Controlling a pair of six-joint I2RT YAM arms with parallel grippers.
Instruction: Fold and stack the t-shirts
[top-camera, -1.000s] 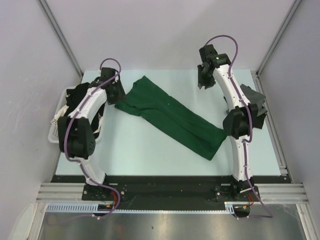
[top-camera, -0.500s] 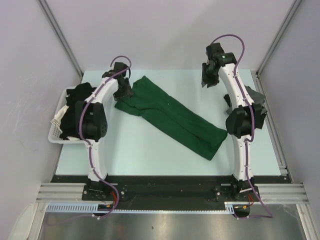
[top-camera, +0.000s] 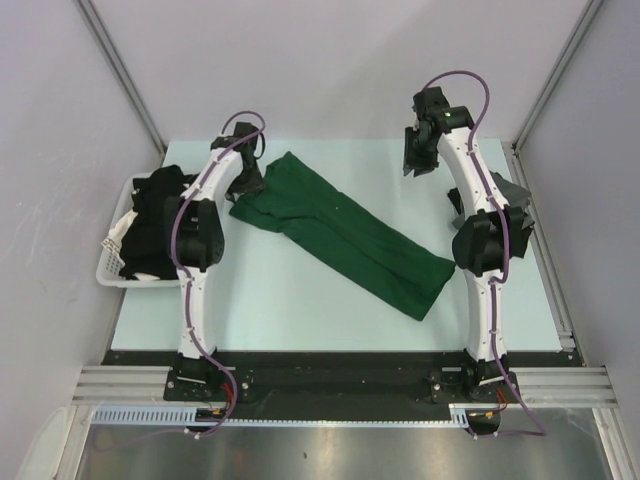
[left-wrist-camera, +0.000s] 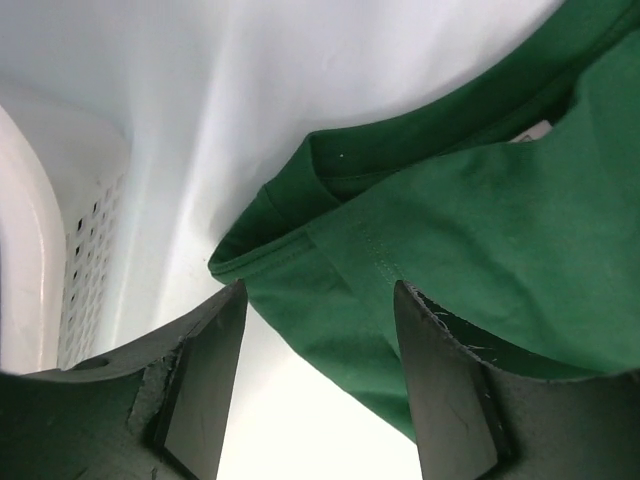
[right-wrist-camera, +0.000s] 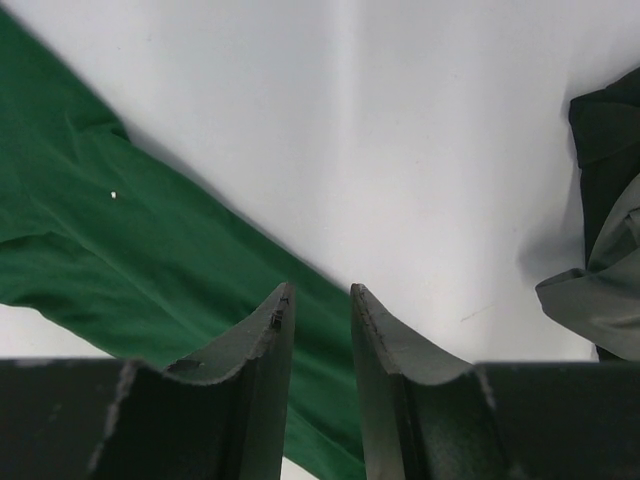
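Looking down from above: finds the dark green t-shirt (top-camera: 340, 235) lying as a loose diagonal band across the counter (top-camera: 300, 300), from near the far-left corner toward the right edge, not yet folded. Notes the left claw (top-camera: 247, 178) lowered within the last second and now poised at the shirt's far-left end. Leaves the right claw (top-camera: 415, 160) almost unmoved, hanging near the far edge, apart from the cloth. Suggests a first grasp at the collar end coming up, with no folding begun. Cannot count the black shirts (top-camera: 150, 220) heaped in the basket; catches a grey shirt (top-camera: 505, 190) half hidden behind the right arm at the right edge.

Turning to the left wrist: shows claw fingers apart (wider than a second ago) and clamping nothing, with a folded hem corner just beyond and the white label (left-wrist-camera: 535, 130) partly tucked under cloth.

Turning to the right wrist: shows fingers nearly together, a thin empty gap between them, over the green cloth's edge, with the grey shirt cropped at the frame's right.
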